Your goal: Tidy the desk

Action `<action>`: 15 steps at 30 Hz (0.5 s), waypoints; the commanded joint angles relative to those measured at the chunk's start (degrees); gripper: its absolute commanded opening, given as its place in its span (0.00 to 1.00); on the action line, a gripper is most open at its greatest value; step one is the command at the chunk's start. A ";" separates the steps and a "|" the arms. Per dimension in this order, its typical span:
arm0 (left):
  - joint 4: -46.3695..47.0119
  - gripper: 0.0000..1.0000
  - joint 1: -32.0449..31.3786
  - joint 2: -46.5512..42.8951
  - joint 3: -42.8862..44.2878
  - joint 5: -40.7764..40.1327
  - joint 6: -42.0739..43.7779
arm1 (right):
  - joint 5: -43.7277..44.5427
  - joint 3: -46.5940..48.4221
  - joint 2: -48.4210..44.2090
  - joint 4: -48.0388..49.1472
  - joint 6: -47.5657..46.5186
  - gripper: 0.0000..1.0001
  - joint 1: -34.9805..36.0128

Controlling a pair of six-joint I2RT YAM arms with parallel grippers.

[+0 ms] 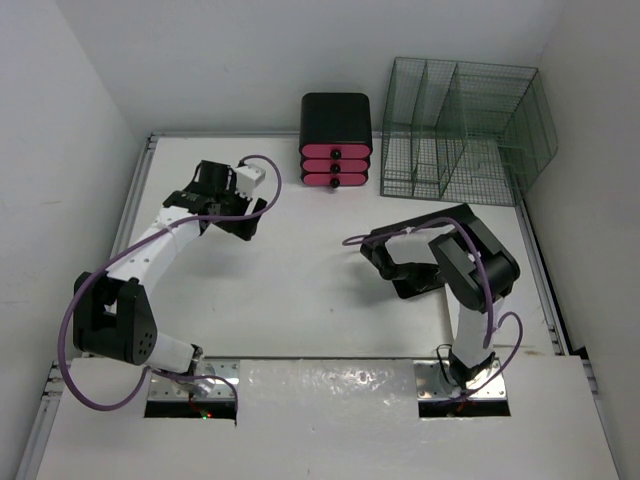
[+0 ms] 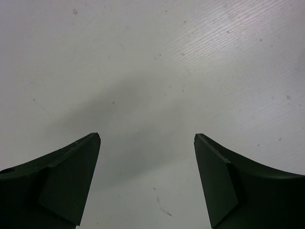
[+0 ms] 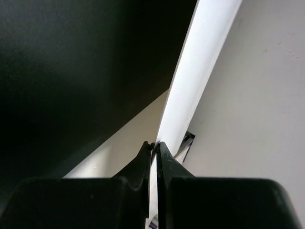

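Note:
The desk [image 1: 300,290] is a wide white tabletop with grey rails along its edges. My left gripper [image 1: 236,214] hangs over its back left part. In the left wrist view this left gripper [image 2: 147,137] is open, its dark fingers [image 2: 71,181] wide apart over the bare white desk [image 2: 152,71], with nothing between them. My right gripper [image 1: 385,262] sits on the folded right arm, right of the middle. In the right wrist view the right gripper [image 3: 155,143] is shut, tips together with nothing visible between them. A dark surface and a bright white strip fill the space beyond it.
A black drawer unit with three pink drawer fronts [image 1: 337,150] stands at the back middle. To its right is a green wire-mesh organizer [image 1: 465,130]. White walls close in on the left, the back and the right. A pale sheet [image 1: 330,385] lies between the arm bases.

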 commanded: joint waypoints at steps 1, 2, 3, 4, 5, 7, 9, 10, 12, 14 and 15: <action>0.80 0.78 0.17 -1.23 2.34 0.44 0.62 | 2.67 2.80 -4.13 -1.38 -1.14 0.00 1.45; 0.80 0.78 0.25 -1.31 2.26 0.36 0.62 | 2.41 3.59 -5.27 -0.95 -1.67 0.00 1.98; 0.80 0.78 0.26 -1.40 2.25 0.36 0.71 | 1.28 4.03 -6.24 -0.60 -2.55 0.00 2.51; 0.80 0.78 0.26 -1.49 2.34 0.36 0.62 | 0.31 4.56 -7.90 -0.07 -4.73 0.00 3.90; 0.88 0.78 0.26 -1.58 2.34 0.36 0.71 | -0.57 5.87 -8.53 0.81 -5.88 0.00 4.79; 0.88 0.78 0.26 -1.84 2.25 0.27 0.62 | -1.64 8.07 -9.06 0.12 -7.82 0.00 7.59; 0.88 0.78 0.25 -2.02 2.25 0.18 0.62 | -0.59 12.20 -9.06 -3.30 -8.18 0.00 9.36; 0.88 0.78 0.26 -2.10 2.25 0.09 0.62 | -0.32 13.60 -9.15 -4.45 -8.53 0.00 10.59; 0.88 0.78 0.26 -2.19 2.17 -0.08 0.62 | -0.84 16.86 -10.55 -7.09 -9.23 0.00 11.39; 0.97 0.78 0.17 -2.28 2.08 -0.17 0.53 | -4.08 18.79 -13.00 -7.71 -11.16 0.00 11.65; 1.06 0.78 0.17 -2.37 2.08 -0.26 0.53 | -4.97 19.32 -13.80 -7.71 -11.78 0.00 11.57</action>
